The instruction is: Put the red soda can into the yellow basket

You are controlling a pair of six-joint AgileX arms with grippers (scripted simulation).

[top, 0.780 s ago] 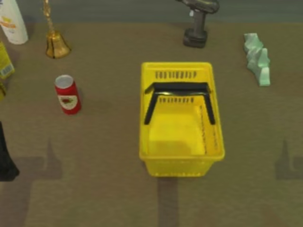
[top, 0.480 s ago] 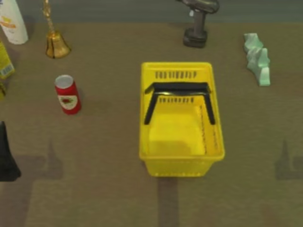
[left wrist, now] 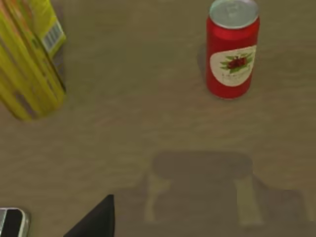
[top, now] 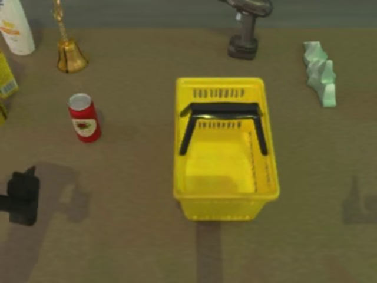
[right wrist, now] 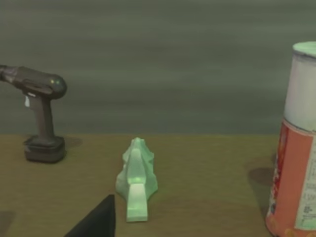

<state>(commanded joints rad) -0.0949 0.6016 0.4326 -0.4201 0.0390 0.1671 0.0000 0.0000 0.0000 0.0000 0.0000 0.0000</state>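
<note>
The red soda can (top: 84, 117) stands upright on the table's left side, silver top up and white label facing the front; the left wrist view shows the can (left wrist: 232, 52) ahead. The yellow basket (top: 183, 177) sits at the middle of the table with its black handle (top: 220, 109) folded across the far half. My left gripper (top: 23, 175) hangs at the left edge, nearer the front than the can and apart from it, open and holding nothing. My right arm is outside the top view; only a dark wedge (right wrist: 96, 222) of it shows in the right wrist view.
A brass bell (top: 70, 54) and a white bottle (top: 16, 26) stand at the back left, a yellow box (left wrist: 29, 64) at the left edge. A dark drill (top: 246, 29) is behind the basket, a pale green object (top: 321, 73) at the back right. An orange-and-white canister (right wrist: 298, 148) stands near the right wrist.
My left gripper has come in from the left edge and turned toward the can, and its shadow has shifted on the table. The can and the basket have not moved.
</note>
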